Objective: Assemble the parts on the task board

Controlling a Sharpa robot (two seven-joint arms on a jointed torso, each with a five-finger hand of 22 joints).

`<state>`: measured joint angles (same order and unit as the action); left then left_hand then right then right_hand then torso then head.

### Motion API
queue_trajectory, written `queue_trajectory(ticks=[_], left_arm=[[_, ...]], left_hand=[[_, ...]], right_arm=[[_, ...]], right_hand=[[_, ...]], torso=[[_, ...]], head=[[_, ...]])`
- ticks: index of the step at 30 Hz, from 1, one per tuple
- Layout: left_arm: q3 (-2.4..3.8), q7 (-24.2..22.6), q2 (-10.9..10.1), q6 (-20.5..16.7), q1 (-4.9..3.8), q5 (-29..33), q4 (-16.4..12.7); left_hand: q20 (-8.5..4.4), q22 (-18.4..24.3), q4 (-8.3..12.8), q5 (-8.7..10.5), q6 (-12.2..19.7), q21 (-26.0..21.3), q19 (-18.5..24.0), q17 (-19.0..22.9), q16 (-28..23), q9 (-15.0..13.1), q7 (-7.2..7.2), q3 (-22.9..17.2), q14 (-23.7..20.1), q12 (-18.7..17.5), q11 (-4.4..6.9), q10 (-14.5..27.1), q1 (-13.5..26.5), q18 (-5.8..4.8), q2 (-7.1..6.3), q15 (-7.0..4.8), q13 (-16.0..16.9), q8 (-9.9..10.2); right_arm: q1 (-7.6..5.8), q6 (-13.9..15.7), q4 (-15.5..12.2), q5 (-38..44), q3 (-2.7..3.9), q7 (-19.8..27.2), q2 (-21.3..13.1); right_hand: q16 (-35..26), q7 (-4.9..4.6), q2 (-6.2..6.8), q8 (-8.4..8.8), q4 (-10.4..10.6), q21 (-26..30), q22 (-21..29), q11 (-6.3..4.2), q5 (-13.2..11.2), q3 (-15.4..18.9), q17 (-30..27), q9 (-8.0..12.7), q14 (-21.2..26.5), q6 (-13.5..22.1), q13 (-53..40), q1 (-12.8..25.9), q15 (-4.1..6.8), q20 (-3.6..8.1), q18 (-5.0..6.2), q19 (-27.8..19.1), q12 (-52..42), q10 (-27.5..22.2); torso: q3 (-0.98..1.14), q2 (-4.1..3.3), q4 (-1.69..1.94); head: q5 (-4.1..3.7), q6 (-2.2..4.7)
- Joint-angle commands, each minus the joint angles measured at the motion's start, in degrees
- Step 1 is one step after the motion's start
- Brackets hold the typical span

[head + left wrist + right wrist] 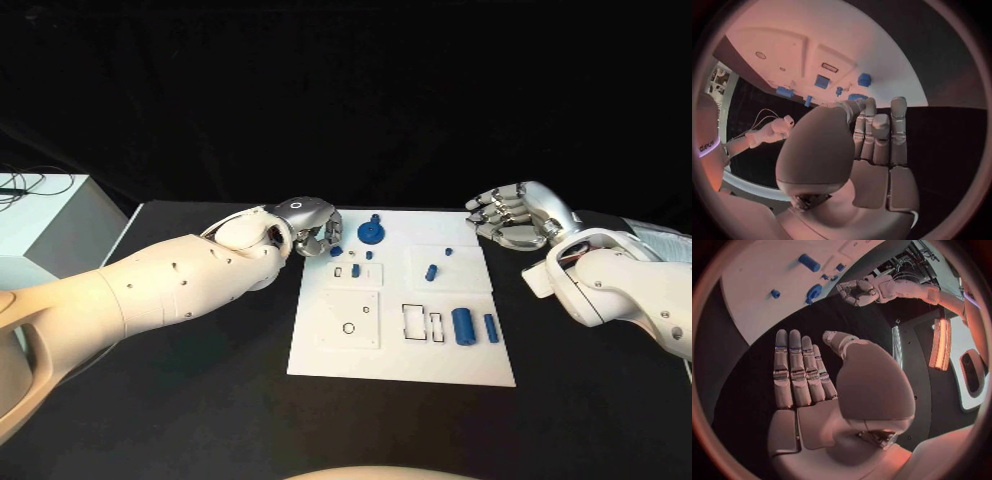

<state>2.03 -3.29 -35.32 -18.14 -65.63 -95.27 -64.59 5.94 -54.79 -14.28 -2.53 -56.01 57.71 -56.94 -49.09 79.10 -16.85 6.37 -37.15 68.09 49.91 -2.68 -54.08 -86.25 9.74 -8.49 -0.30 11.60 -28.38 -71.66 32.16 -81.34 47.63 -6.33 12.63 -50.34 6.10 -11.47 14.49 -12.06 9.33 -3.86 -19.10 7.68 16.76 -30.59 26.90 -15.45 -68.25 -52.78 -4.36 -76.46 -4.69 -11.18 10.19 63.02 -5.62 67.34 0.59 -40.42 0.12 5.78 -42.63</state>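
The black worktop [202, 400] is seen from above, with the white task board [404, 350] laid flat at its middle. The left arm [159, 285] is stretched in across the worktop, and the left hand [307, 226] is held at the board's far left corner, beside the blue parts there. In the left wrist view its fingers [879, 135] are seen curled in towards the thumb over the dark worktop just short of the board's edge, with nothing held. The right arm [620, 290] is bent at the board's right side, and the right hand [516, 215] is raised off the board, well apart from it, near its far right corner. Its fingers [795, 367] are partly bent and together, and nothing is gripped. On the board, a blue cylinder [463, 326] is laid near the right edge, a round blue part [372, 233] lies near the far edge, and a small blue block [431, 270] sits between them.
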Motion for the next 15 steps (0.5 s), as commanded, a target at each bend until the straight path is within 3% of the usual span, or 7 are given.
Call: queue_trajectory(ticks=[1, 12, 15], left_arm=[[-0.04, -0.87, 0.11, 0.91, -0.17, -0.82, 0.08], [-0.14, -1.68, -0.40, -1.19, -0.17, 0.41, -0.17], [-0.14, -3.58, -0.83, -2.05, -0.16, 2.49, -0.49]], left_hand=[[-0.01, -0.02, -0.01, -0.31, 0.23, 0.12, -0.21, 0.17, 0.11, -3.24, -0.07, -0.29, -0.09, -0.29, -0.07, -0.49, 0.13, -0.08, 0.39, -0.02, -0.07, 0.32], [-0.04, -0.04, -0.11, -0.31, 0.59, 0.15, -0.18, -0.01, 0.07, -3.36, 0.04, -0.66, 0.00, -0.67, -0.18, -0.12, 0.19, -0.07, 0.22, 0.02, -0.24, 0.58], [0.02, 0.63, 0.69, -0.28, 2.24, -0.46, 0.64, 2.22, -0.84, -3.40, 0.70, -0.67, -1.43, -2.01, -0.62, 1.65, -0.24, 0.11, -1.28, 0.32, -0.76, 1.54]], right_arm=[[-0.04, -0.63, -0.14, 0.17, 0.03, 0.78, -0.03], [-0.06, -0.62, -0.16, 0.17, 0.03, 0.81, -0.09], [-0.06, -0.61, -0.17, 0.17, 0.03, 0.81, -0.14]], right_hand=[[-0.35, -0.46, 0.09, 0.27, 0.02, 0.21, 0.04, 0.30, 0.38, 0.06, -0.05, 0.05, -0.03, -0.09, 0.05, 0.27, -0.26, 0.04, 0.28, -0.29, 0.21, -0.08], [-0.39, -0.48, 0.10, 0.30, -0.01, 0.20, 0.15, 0.31, 0.39, 0.06, -0.10, 0.06, -0.03, -0.09, 0.11, 0.24, -0.28, 0.03, 0.28, -0.30, 0.23, -0.09], [-0.39, -0.48, 0.10, 0.30, -0.01, 0.20, 0.15, 0.31, 0.39, 0.06, -0.10, 0.06, -0.03, -0.09, 0.11, 0.24, -0.28, 0.03, 0.28, -0.30, 0.23, -0.09]], torso=[[-0.02, -0.01, 0.08], [-0.05, 0.06, 0.01], [-0.06, 0.05, 0.08]], head=[[-0.03, -0.07], [0.04, -0.10], [-0.06, -0.03]])
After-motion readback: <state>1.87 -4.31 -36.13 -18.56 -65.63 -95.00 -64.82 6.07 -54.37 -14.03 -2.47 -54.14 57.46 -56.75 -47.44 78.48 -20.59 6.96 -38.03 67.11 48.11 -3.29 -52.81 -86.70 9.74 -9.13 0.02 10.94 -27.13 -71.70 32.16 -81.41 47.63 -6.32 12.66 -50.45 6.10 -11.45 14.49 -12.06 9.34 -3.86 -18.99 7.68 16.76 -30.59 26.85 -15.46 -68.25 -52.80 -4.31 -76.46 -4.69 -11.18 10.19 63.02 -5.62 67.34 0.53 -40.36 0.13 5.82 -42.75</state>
